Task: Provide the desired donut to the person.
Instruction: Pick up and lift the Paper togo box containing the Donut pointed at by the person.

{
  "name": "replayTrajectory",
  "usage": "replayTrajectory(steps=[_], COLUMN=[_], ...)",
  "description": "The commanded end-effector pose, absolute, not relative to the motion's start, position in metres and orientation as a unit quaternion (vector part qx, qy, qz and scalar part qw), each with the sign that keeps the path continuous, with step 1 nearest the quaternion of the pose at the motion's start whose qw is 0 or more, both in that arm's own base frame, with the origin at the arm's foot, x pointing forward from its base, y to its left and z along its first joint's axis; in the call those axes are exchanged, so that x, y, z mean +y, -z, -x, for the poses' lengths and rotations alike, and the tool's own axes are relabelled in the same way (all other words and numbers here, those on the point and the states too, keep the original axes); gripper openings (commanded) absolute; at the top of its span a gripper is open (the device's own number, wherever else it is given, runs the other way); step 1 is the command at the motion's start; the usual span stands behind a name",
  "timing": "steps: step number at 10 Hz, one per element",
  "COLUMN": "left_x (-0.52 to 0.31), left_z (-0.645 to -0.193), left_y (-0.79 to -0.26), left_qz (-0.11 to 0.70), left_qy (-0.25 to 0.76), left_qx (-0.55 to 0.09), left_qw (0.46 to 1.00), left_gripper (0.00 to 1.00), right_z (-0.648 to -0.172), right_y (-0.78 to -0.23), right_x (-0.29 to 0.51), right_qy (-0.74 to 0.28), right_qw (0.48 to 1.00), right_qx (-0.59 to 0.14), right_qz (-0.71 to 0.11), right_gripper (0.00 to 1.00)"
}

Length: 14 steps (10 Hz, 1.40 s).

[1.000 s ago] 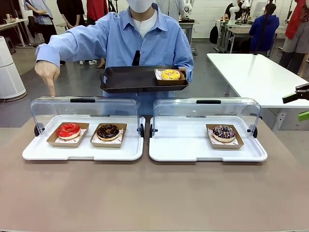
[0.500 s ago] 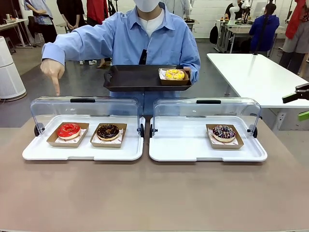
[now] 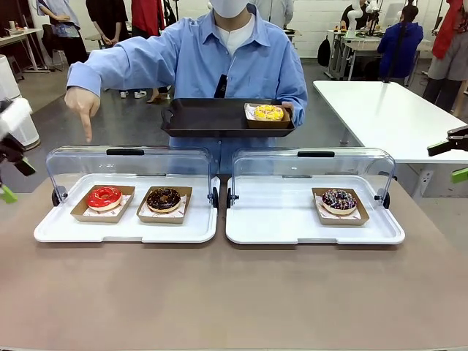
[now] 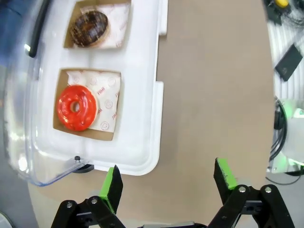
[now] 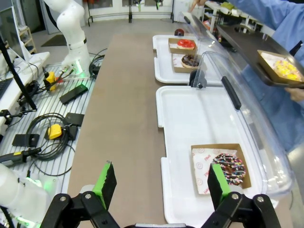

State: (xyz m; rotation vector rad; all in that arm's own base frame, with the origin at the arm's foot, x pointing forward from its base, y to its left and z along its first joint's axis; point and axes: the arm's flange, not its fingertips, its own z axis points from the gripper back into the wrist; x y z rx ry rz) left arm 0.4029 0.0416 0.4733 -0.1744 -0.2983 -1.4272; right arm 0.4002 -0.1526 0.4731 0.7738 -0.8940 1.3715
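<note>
person point(image 3: 232, 62) pointing down, seemingly at red donut point(image 3: 104, 197), left gripper point(image 4: 167, 172) and right gripper point(image 5: 161, 168) both hanging open, holding nothing

Four donuts point(image 3: 104, 197) in four cardboard boats point(image 3: 164, 217), two white lidded trays point(image 3: 292, 228), one black tray point(image 3: 205, 117), one person point(image 3: 197, 66).

Left end effector point(image 4: 168, 178): jaws fully apart, nothing between the green pads point(image 4: 113, 181). The fingers point almost straight down. In the front view, the white left wrist sits at the picture's left edge, above the level of the bench point(image 3: 234, 292), with the fingers angled downward.

Right end effector point(image 5: 160, 183): jaws fully apart, nothing between the pads. The fingers tilt forward and down. In the front view it sits at the right edge, above bench level, with a black finger above a green pad.
</note>
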Motion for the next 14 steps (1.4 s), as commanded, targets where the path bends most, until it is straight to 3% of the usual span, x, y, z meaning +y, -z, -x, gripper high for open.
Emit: replayTrajectory(steps=[1, 4, 6, 7, 8, 14], left_x=[0.027, 0.013, 0.016, 0.025, 0.014, 0.015], left_z=[-0.424, -0.44, -0.439, -0.433, -0.439, -0.437], left_y=[-0.431, -0.39, -0.386, -0.394, -0.377, -0.379], left_qz=[0.044, 0.037, 0.051, 0.1, 0.048, 0.06], left_qy=[0.644, 0.646, 0.646, 0.646, 0.65, 0.652], left_qx=[-0.078, -0.035, -0.044, -0.063, -0.038, -0.041], left_qw=[0.76, 0.761, 0.76, 0.754, 0.757, 0.755], left_gripper=[1.0, 1.0, 1.0, 1.0, 1.0, 1.0], right_z=[-0.399, -0.399, -0.399, -0.399, -0.399, -0.399], right_y=[-0.473, -0.473, -0.473, -0.473, -0.473, -0.473], right_x=[-0.153, -0.153, -0.153, -0.153, -0.153, -0.153], right_qy=[-0.598, -0.598, -0.598, -0.598, -0.598, -0.598], right_qw=[0.616, 0.616, 0.616, 0.616, 0.616, 0.616], right_qx=[-0.386, -0.386, -0.386, -0.386, -0.386, -0.386], right_qz=[-0.337, -0.337, -0.337, -0.337, -0.337, -0.337], right_gripper=[1.0, 1.0, 1.0, 1.0, 1.0, 1.0])
